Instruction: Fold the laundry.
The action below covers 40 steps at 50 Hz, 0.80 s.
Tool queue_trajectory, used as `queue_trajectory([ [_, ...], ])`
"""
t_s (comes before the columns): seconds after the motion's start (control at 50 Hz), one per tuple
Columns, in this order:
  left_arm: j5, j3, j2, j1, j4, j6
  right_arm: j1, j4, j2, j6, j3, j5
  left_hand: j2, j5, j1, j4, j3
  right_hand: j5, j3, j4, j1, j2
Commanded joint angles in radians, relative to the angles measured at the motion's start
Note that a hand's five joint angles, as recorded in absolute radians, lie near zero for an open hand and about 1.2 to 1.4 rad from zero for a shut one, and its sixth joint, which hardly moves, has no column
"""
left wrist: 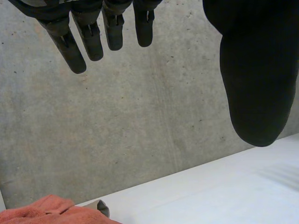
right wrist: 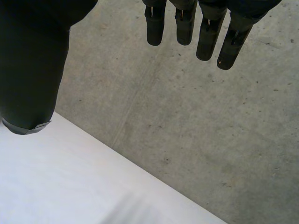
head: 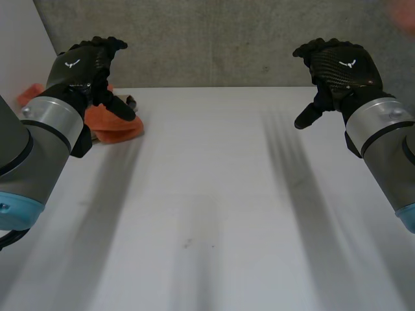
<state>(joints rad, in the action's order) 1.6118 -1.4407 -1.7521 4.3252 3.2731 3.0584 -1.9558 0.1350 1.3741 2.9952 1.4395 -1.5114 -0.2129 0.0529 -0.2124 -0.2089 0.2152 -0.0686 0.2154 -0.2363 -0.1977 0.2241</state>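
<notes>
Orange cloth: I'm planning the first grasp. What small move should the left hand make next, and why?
Probably lower the left hand toward the orange cloth: the cloth lies bunched at the table's far left corner, close to that hand, which hangs open and holds nothing.

both arms raised, left hand (head: 87, 65) and right hand (head: 337, 65) with fingers relaxed, holding nothing.

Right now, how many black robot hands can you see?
2. The left hand hangs at the far left of the table, by the orange cloth; the right hand hangs at its far right. Both are open, holding nothing.
</notes>
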Motion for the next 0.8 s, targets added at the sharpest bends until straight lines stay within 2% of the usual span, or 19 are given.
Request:
queue_trajectory([
  [0.02,-0.006,0.026,-0.027,0.028,0.023,0.003,-0.003,0.0,-0.009,-0.004,-0.001,0.002,0.038,-0.053,0.038,0.034,-0.041,0.069,-0.041,0.062,0.023,-0.05],
  [0.12,-0.055,0.057,-0.089,0.082,0.045,0.019,-0.006,-0.002,-0.01,-0.01,0.002,0.004,0.035,-0.049,0.034,0.031,-0.037,0.069,-0.041,0.062,0.023,-0.05],
  [0.26,-0.164,0.169,-0.266,0.18,0.091,0.16,-0.009,0.0,-0.033,-0.033,0.01,0.01,0.023,-0.037,0.022,0.019,-0.025,0.069,-0.041,0.062,0.023,-0.05],
  [0.38,-0.173,0.38,-0.517,0.269,0.148,0.325,-0.011,-0.003,-0.05,-0.035,0.012,0.008,0.014,-0.029,0.014,0.01,-0.016,0.069,-0.041,0.062,0.023,-0.05],
  [0.48,-0.176,0.597,-0.737,0.3,0.2,0.431,-0.012,-0.003,-0.053,-0.041,0.016,0.008,0.017,-0.032,0.017,0.013,-0.019,0.069,-0.041,0.062,0.023,-0.05],
  [0.66,-0.202,0.92,-1.03,0.38,0.221,0.508,-0.012,-0.003,-0.053,-0.064,0.019,0.007,-0.009,-0.005,-0.01,-0.013,0.007,0.069,-0.041,0.062,0.023,-0.05],
  [0.74,-0.204,0.993,-1.089,0.387,0.208,0.508,-0.012,-0.003,-0.055,-0.064,0.019,0.005,-0.358,0.343,-0.358,-0.362,0.355,0.069,-0.041,0.062,0.023,-0.05],
  [0.76,-0.202,0.991,-1.087,0.386,0.203,0.508,-0.012,-0.003,-0.055,-0.064,0.019,0.005,-0.719,0.705,-0.72,-0.723,0.717,0.069,-0.041,0.062,0.023,-0.05],
  [0.8,-0.198,0.978,-1.069,0.377,0.197,0.507,-0.011,-0.002,-0.055,-0.065,0.018,0.005,-1.103,1.088,-1.103,-1.107,1.1,0.069,-0.041,0.062,0.023,-0.05],
])
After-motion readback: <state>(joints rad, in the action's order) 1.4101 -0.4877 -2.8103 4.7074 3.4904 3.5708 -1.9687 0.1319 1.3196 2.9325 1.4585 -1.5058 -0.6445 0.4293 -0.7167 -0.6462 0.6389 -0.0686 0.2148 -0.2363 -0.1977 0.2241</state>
